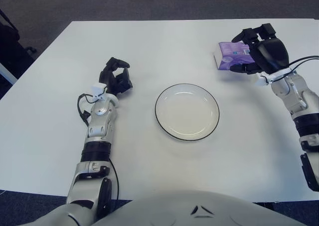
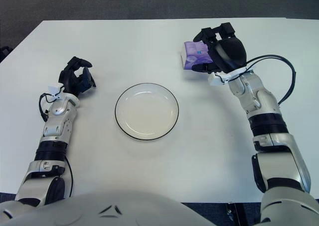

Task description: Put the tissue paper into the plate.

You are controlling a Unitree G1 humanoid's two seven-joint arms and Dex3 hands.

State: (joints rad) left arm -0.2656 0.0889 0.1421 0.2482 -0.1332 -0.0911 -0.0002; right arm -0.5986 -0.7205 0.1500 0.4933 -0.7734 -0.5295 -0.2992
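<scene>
The purple tissue pack is being reached over by the right hand, black fingers being spread above it. The pack is being supported at the hand's left side by the white table. The black-rimmed white plate is being left bare, well down-left of that hand. The left hand is being kept curled on nothing, left of the plate.

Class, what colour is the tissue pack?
Purple tissue pack, seen best in the left eye view.
</scene>
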